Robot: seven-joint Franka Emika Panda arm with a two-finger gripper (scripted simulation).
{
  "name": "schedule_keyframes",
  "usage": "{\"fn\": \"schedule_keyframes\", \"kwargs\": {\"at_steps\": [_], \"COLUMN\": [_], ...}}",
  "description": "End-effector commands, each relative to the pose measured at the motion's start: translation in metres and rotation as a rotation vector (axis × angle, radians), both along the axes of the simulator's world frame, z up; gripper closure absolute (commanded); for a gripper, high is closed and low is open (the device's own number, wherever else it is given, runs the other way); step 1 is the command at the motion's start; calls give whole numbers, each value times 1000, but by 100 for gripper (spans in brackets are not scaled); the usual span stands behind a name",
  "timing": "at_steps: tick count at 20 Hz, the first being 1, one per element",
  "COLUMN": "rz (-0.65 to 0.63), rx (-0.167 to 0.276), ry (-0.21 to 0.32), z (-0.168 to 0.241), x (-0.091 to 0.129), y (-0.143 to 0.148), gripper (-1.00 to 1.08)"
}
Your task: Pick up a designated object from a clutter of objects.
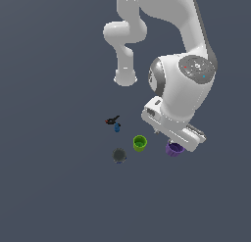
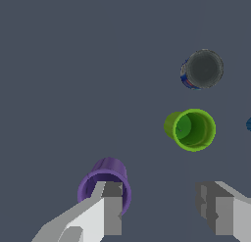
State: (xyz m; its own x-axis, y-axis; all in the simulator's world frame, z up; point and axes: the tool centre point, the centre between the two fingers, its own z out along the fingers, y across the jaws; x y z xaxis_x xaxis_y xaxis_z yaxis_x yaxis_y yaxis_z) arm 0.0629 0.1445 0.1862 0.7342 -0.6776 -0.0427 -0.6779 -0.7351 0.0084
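Gripper [image 2: 159, 206] closest to wrist cam, jaws spread wide, holding nothing. One finger [image 2: 112, 206] dipped inside rim of purple cup [image 2: 100, 180], other finger well clear on far side, outside cup. Purple cup upright on grey floor [image 1: 59, 187], partly hidden under hand in ext. view, at exterior view's right of clutter. Lime-green cup [image 1: 139, 143] just beside it. Dark grey round thing [image 1: 119, 155] near green cup. Tiny black-and-blue thing [image 1: 114, 122] a bit apart.
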Motion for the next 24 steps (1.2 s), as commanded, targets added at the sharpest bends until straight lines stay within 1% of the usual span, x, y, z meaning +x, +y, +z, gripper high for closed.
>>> {"fn": "schedule_keyframes", "kwargs": {"at_steps": [1, 15, 24], "rz": [-55, -349, -469], "rx": [-3, -21, -28], "ry": [-2, -17, -28], "z": [-9, -60, -81], "x": [3, 12, 12], "y": [11, 70, 94], "gripper": [-20, -20, -20]}}
